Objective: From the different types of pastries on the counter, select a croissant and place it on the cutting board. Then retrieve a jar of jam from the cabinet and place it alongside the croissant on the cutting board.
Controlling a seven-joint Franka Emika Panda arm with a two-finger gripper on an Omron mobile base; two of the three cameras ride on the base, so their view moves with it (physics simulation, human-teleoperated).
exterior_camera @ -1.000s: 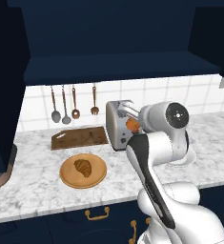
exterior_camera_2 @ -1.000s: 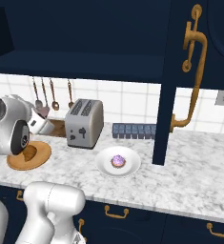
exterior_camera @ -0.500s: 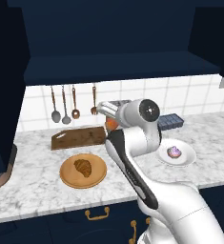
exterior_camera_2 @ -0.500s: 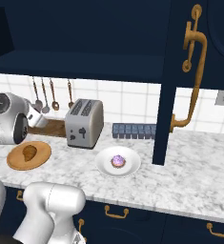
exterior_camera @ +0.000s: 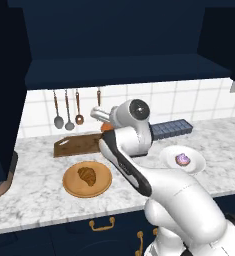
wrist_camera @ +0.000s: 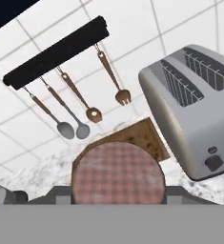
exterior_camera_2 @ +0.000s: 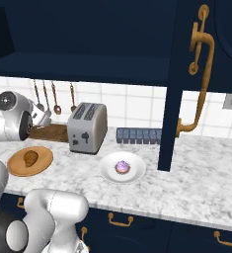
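We're carrying the jar of jam (wrist_camera: 117,172) in the gripper (exterior_camera: 105,121), fingers pinching it at the sides as far as the hand view lets us judge; its checked lid is facing the camera and an orange sliver of it is showing by the hand in the left base view. It's hanging above the rectangular wooden board (exterior_camera: 78,145), which is lying on the counter (exterior_camera: 34,192) by the wall, just beside the toaster (exterior_camera_2: 87,128). The croissant (exterior_camera: 87,175) is sitting on the round wooden cutting board, so that step is looking done. The frosted pastry (exterior_camera_2: 122,167) is resting on its white plate (exterior_camera_2: 107,171). We're judging the jar rigid, light and smooth-walled, so slippery: grip across the body below the lid, and set it down flat. The croissant is reading as soft and flaky; we're favouring a light pinch across its thick middle.
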